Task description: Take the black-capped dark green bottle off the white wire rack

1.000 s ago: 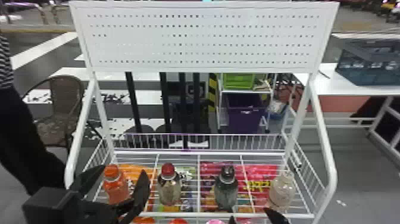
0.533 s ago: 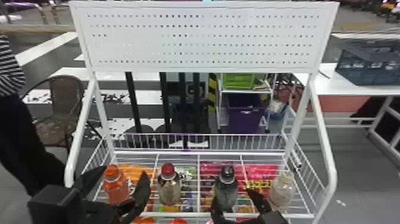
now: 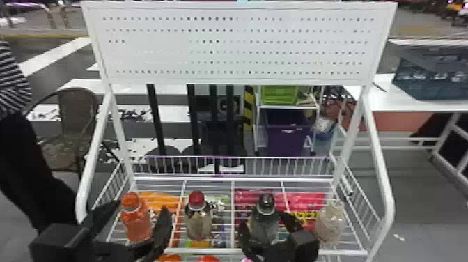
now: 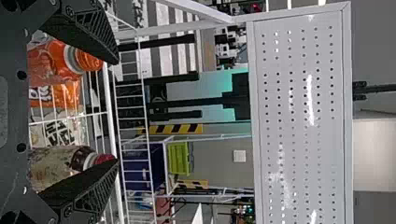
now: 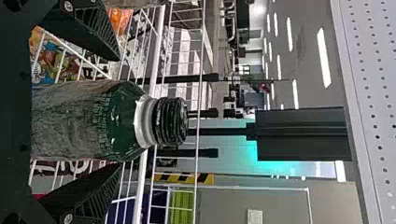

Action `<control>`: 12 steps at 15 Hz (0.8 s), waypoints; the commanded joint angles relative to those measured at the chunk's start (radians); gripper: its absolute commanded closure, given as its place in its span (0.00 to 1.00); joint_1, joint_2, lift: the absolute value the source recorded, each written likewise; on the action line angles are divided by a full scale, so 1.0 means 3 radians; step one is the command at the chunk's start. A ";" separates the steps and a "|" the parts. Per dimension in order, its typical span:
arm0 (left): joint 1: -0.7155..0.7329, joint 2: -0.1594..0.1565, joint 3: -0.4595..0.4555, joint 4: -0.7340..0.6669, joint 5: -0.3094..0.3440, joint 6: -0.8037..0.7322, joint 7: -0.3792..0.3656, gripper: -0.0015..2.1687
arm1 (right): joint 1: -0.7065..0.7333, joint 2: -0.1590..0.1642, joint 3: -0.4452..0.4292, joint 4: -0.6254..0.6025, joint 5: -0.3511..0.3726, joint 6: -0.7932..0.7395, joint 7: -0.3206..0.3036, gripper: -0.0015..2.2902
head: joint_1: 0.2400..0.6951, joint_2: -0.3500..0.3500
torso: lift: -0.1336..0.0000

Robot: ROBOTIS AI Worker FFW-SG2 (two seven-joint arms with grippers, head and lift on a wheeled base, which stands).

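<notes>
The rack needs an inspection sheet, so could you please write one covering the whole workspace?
Surface: white wire rack
Job's things: green bottle, black-capped, upright on the rack
Clutter: orange bottle, red-capped bottle, pale bottle; packets beneath
Grippers: right pincer open around the green bottle; left pincer open by the orange bottle
Cables: nothing seen
Surroundings: chair; crate on a white table

Dark green bottle (image 5: pixel 123 123), black cap (image 5: pixel 172 121).

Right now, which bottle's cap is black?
The dark green bottle, inside the open right pincer, between the red-capped bottle and the pale bottle.
</notes>
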 commanded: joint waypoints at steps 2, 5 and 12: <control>0.0032 0.0005 0.0000 -0.0007 -0.0002 -0.0032 -0.0007 0.07 | 0.0000 0.0001 0.0019 -0.0004 -0.0012 0.0039 0.0002 0.07 | 0.57 0.50 | 1.00; 0.0037 0.0005 0.0000 -0.0032 0.0003 -0.0032 -0.0013 0.07 | 0.0061 -0.0004 0.0019 -0.0081 0.0008 0.0080 -0.0034 0.29 | 0.57 0.50 | 1.00; 0.0119 0.0005 0.0026 -0.0119 -0.0012 -0.0062 -0.0013 0.07 | 0.0353 -0.0122 -0.0017 -0.0715 -0.0038 0.0213 -0.0101 0.50 | 0.57 0.50 | 1.00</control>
